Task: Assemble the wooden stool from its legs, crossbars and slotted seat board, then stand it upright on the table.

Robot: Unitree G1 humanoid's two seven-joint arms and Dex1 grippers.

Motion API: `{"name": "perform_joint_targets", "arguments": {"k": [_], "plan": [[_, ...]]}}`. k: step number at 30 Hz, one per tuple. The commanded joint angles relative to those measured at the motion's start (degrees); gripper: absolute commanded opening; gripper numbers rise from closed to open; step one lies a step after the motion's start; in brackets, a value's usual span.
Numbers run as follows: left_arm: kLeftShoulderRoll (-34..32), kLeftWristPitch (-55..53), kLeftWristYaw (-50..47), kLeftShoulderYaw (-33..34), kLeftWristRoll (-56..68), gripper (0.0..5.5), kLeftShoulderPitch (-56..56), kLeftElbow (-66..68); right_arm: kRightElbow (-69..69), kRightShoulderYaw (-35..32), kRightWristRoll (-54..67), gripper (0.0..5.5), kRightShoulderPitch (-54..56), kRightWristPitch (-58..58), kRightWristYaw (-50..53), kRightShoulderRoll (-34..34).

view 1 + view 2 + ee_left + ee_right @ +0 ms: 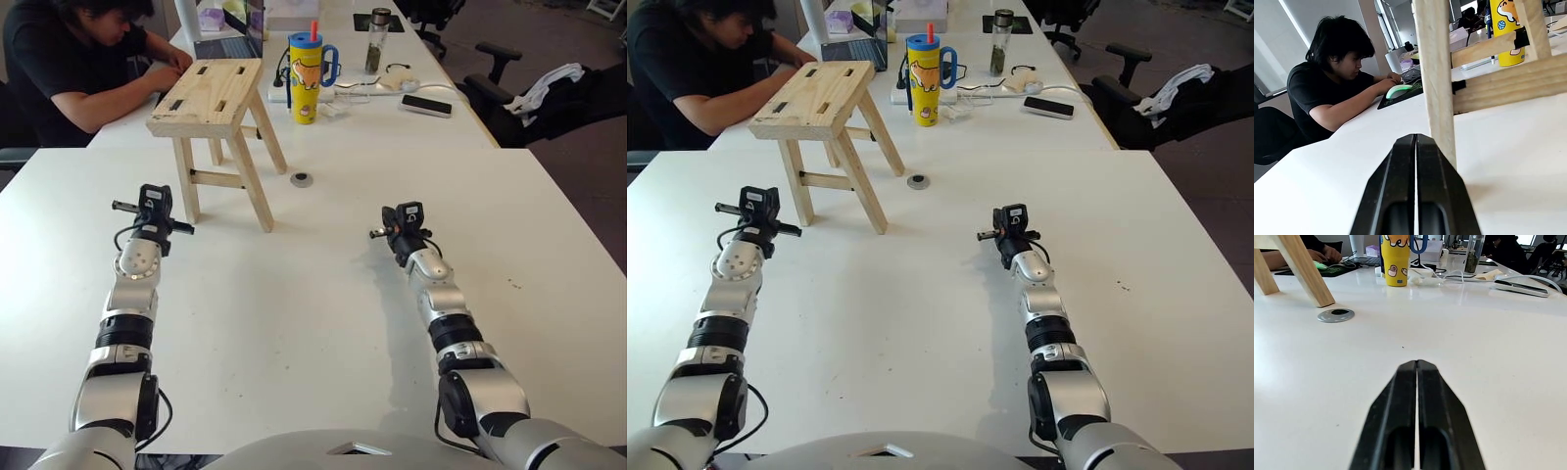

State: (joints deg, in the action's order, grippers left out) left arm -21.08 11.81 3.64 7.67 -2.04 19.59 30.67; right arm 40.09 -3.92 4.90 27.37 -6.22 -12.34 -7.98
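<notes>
The wooden stool (221,127) stands upright and assembled on the white table (323,323), at the far left. Its slotted seat board (209,90) is on top, and a crossbar (217,178) joins the legs (253,181). My left gripper (154,201) is held above the table just left of the stool's near leg (1436,73), shut and holding nothing. My right gripper (404,220) hovers low over the table well to the right of the stool, also shut and holding nothing; its black fingers (1416,396) are pressed together.
A round metal grommet (302,179) sits in the table just right of the stool. On the desk behind stand a yellow cup (306,78), a jar (377,41), a phone (425,105) and cables. A person works at the far left desk.
</notes>
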Motion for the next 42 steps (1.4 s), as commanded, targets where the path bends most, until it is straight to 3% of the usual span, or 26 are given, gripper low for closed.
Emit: {"name": "perform_joint_targets", "arguments": {"k": [1, 8, 12, 16, 23, 31, 42], "plan": [[4.31, -0.76, -0.24, -2.81, -0.34, 0.04, -10.62, -14.27, -2.71, 0.31, 0.02, 0.00, -1.22, 1.30, 0.16, 0.79], [9.76, 2.93, 3.59, -6.50, 4.21, 0.04, -16.20, -30.01, -15.10, 1.48, 0.53, 0.00, -4.84, 1.77, 0.71, 3.18], [12.40, -0.50, 6.50, -10.13, 7.01, 0.04, -13.84, -36.52, -31.66, 5.83, -4.17, 0.00, -11.13, 1.52, 4.34, 5.38], [15.99, -4.94, 6.04, -12.38, 8.39, 0.04, -11.61, -38.24, -39.75, 7.76, -7.11, 0.00, -14.03, 7.53, 8.76, 7.95], [19.36, -5.86, 3.40, -11.48, 7.40, 0.04, -6.79, -33.80, -36.66, 4.35, -3.56, 0.00, -9.21, 18.05, 11.33, 10.41], [20.53, -4.94, 0.24, -9.27, 6.08, 0.04, -1.14, -26.99, -31.14, 4.12, -4.01, 0.00, -4.72, 16.81, 10.42, 9.11], [21.27, -4.80, -0.62, -11.00, 2.18, 0.04, 3.44, -20.78, -24.02, 3.24, -1.18, 0.00, -1.69, 15.22, 8.23, 9.82]]}}
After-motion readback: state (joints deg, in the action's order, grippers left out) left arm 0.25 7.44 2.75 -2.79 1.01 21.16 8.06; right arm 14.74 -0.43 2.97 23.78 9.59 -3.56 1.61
